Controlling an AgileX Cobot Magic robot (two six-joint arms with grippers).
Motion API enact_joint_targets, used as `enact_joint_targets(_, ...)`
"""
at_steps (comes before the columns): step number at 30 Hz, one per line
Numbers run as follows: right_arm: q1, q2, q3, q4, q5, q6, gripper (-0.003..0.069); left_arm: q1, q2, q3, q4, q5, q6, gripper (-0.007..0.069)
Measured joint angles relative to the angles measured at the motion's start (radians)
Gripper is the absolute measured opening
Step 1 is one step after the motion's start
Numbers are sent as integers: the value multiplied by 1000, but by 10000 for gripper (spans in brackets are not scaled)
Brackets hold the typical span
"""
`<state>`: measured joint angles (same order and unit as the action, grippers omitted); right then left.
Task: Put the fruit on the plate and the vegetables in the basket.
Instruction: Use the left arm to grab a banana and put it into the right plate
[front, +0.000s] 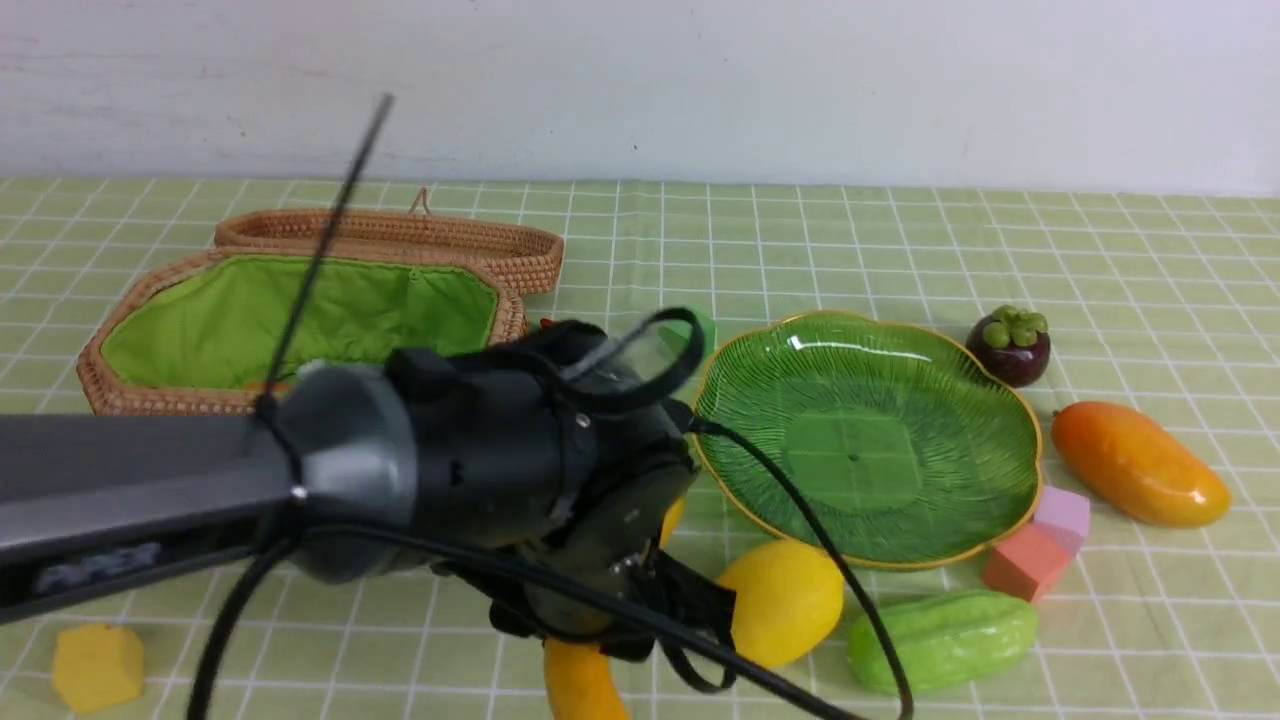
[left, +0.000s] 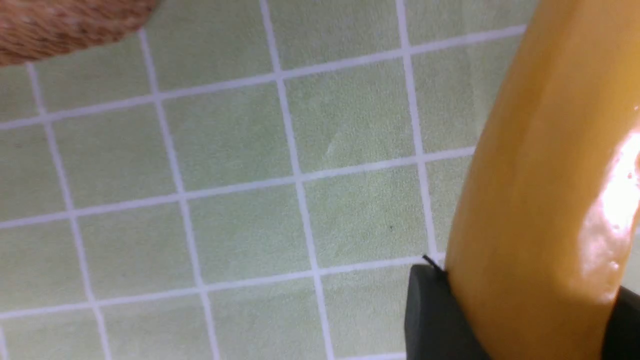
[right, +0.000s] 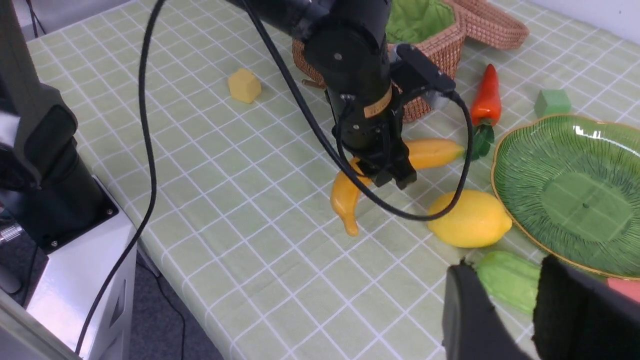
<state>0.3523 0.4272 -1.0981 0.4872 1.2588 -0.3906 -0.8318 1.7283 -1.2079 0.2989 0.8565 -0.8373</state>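
The lemon (front: 785, 600) sits between banana (front: 580, 685) and gourd (front: 940, 640), before plate (front: 865, 440).

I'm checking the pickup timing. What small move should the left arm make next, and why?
Probably a short, straight lift. The left claw straddles the banana at its middle, with its fingers against both sides, and the banana is just off the cloth. The plate is empty, so the banana likely needs lifting clear before it is carried there.

We see our left arm (front: 150, 480) as a grey tube with a blurred pale marking, glossy black wrist housing (front: 500, 450), looped black cables (right: 142, 100), brass-coloured wrist band (right: 378, 104), silver screwed base plate (right: 75, 272), right gripper (right: 507, 282) with matte black fingers (right: 470, 320).
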Motion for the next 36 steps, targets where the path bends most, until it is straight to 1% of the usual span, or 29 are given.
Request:
enact_joint_targets(2, 0, 0, 0, -9, -17, 0, 215, 0, -59, 0, 3, 6, 19, 301)
enact_joint_targets(4, 0, 0, 0, -24, -39, 0, 215, 0, -108, 0, 3, -11, 71, 301)
enact_joint_targets(6, 0, 0, 0, -55, -81, 0, 215, 0, -150, 0, -2, -72, 195, 301)
enact_joint_targets(8, 0, 0, 0, -90, -134, 3, 215, 0, -170, 0, -12, -174, 325, 301)
enact_joint_targets(9, 0, 0, 0, -94, -140, 4, 215, 0, -171, 0, -13, -186, 325, 301)
enact_joint_targets(10, 0, 0, 0, -118, -179, 17, 215, 0, -170, 0, -24, -275, 404, 301)
enact_joint_targets(11, 0, 0, 0, -140, -220, 36, 215, 0, -159, 0, -34, -367, 444, 301)
enact_joint_targets(12, 0, 0, 0, -148, -225, 38, 215, 0, -157, 0, -37, -380, 449, 301)
enact_joint_targets(14, 0, 0, 0, -190, -281, 79, 218, 0, -116, -1, -38, -546, 486, 301)
enact_joint_targets(16, 0, 0, 0, -210, -304, 99, 219, 0, -68, -25, -26, -618, 495, 301)
enact_joint_targets(18, 0, 0, 0, -218, -312, 112, 220, 0, -16, -63, -7, -655, 497, 301)
enact_joint_targets(20, 0, 0, 0, -218, -314, 127, 220, 0, 58, -128, 21, -667, 497, 301)
enact_joint_targets(24, 0, 0, 0, -218, -301, 158, 222, 10, 199, -280, 69, -639, 497, 302)
enact_joint_targets(29, 0, 0, 0, -218, -264, 205, 223, 61, 353, -465, 86, -586, 497, 302)
enact_joint_targets(34, 0, 0, 0, -218, -253, 210, 223, 84, 433, -548, 90, -536, 497, 309)
enact_joint_targets(36, 0, 0, 0, -218, -252, 211, 223, 85, 450, -562, 90, -525, 498, 341)
